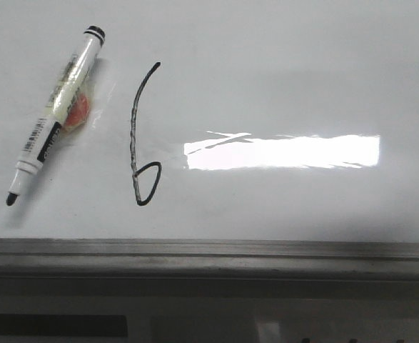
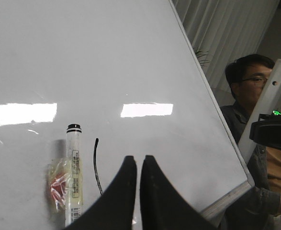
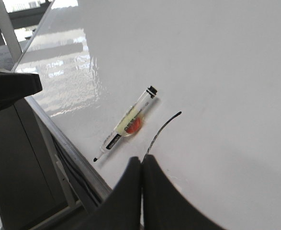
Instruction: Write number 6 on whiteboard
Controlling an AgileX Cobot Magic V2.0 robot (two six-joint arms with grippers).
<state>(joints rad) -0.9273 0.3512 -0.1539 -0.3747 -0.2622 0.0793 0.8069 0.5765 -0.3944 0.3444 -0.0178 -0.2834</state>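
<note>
The whiteboard (image 1: 280,78) is glossy white with a grey metal rim along its near edge, and it carries a strip of bright glare. The 6 (image 1: 143,136) is a thin black line, a slightly curved stem ending in a small pointed loop near the rim. Just left of it lies a marker (image 1: 54,114), uncapped, tip toward the near edge, with crinkled clear tape and something red stuck to its barrel. The left hand (image 2: 138,165) and right hand (image 3: 141,165) are both closed on nothing, each back away from the 6.
</note>
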